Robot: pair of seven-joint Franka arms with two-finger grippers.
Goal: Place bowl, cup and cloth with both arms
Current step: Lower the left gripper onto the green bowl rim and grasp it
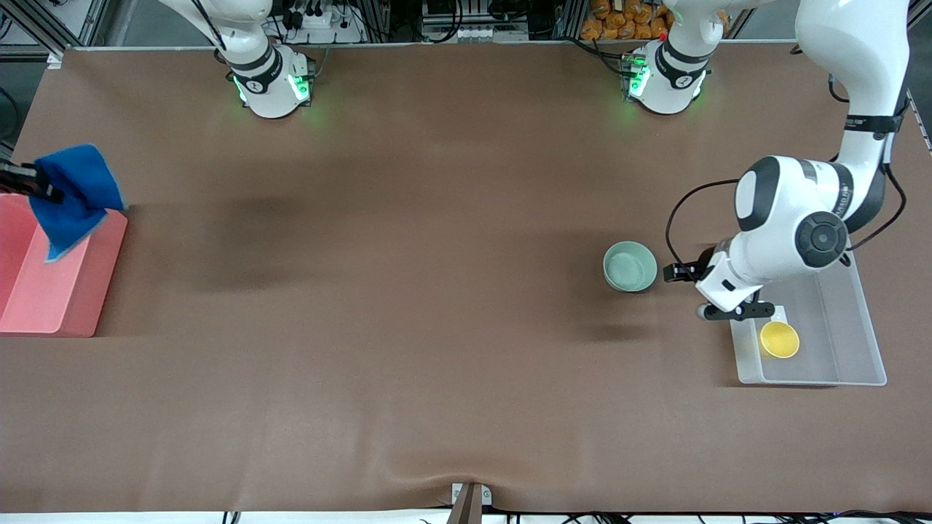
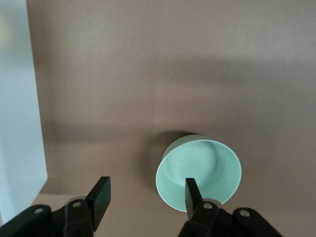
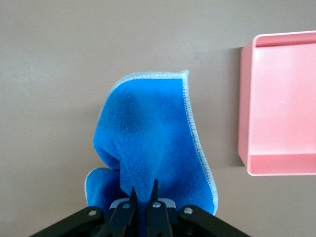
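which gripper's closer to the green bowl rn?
Left. The left gripper hangs open right beside the green bowl, by the clear bin. The right gripper holds the blue cloth over the pink bin.

fleecy cloth [image 3: 148, 143], glossy smooth bowl [image 2: 200, 170]; matt table [image 1: 408, 306]

A brown counter [image 1: 408, 306] carries two bins. The pink bin [image 1: 62, 291] sits at the right arm's end. The clear bin [image 1: 837, 342] sits at the left arm's end. Orange items [image 1: 626, 18], perhaps packets, lie off the counter by the bases.
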